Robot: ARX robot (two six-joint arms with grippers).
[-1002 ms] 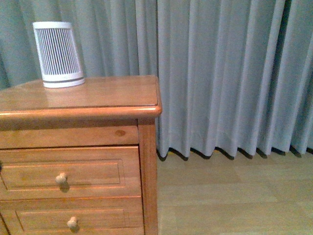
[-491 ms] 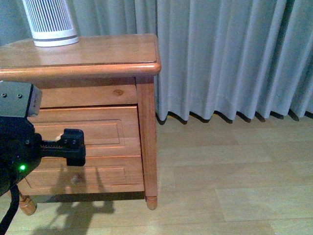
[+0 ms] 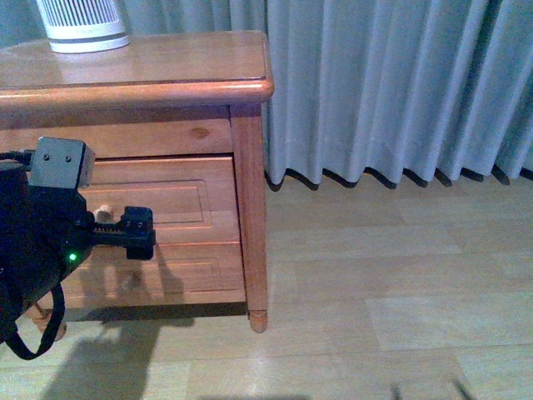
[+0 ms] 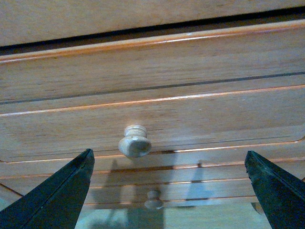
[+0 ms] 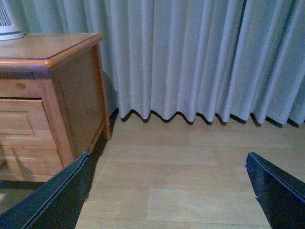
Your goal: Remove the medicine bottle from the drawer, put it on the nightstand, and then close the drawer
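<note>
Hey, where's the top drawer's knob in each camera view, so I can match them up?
Front view: knob at middle left, between the left gripper's fingers.
Left wrist view: knob near the middle, between the wide-open jaws.
Right wrist view: not in it; only the right end of the drawer shows.
Shared landmark: the drawer front's recessed panel.
</note>
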